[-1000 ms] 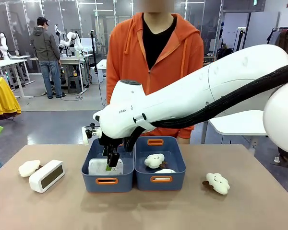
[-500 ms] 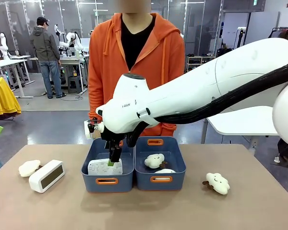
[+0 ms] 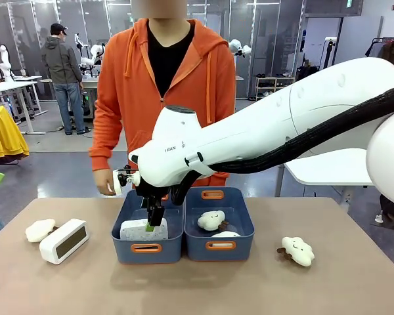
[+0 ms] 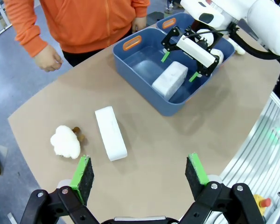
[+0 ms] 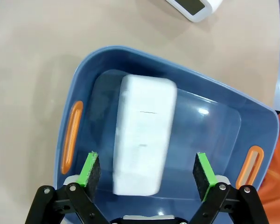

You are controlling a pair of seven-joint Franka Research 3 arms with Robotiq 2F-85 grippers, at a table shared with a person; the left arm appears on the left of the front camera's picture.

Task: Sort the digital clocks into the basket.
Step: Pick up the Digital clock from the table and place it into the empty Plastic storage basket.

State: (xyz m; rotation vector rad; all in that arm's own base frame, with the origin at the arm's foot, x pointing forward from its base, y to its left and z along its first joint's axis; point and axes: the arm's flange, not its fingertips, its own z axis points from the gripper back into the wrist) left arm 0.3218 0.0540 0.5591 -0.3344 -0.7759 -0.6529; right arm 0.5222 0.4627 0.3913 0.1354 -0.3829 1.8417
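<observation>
The left claw point(image 4: 138, 170) hung low in its own view, above the tabletop point(image 4: 168, 154). Its two green pads were wide apart, with nothing between them.

At the lower left of the front view, one clock with a dark face point(image 3: 64, 240) lay on the tabletop, outside the baskets. A cloud toy point(image 3: 39, 230) sat just beside it. Another cloud toy point(image 3: 297, 250) sat at the lower right, well apart from the rest.

In the middle stood two blue baskets, side by side and touching. The left basket point(image 3: 148, 248) had one white clock point(image 3: 136, 229) lying flat in it. The right basket point(image 3: 236, 243) had two cloud toys: one point(image 3: 211, 220) in plain sight and one point(image 3: 225, 234) partly hidden by the near wall.

The right claw point(image 3: 151, 223) hung over the clock in the left basket. Its pads were apart, one on each side of the clock, and not pressing on it.

So there were two baskets, two clocks and four cloud toys.

Behind the tabletop stood a person in an orange hoodie point(image 3: 157, 92), with one hand point(image 3: 106, 184) near the left basket's far corner.
</observation>
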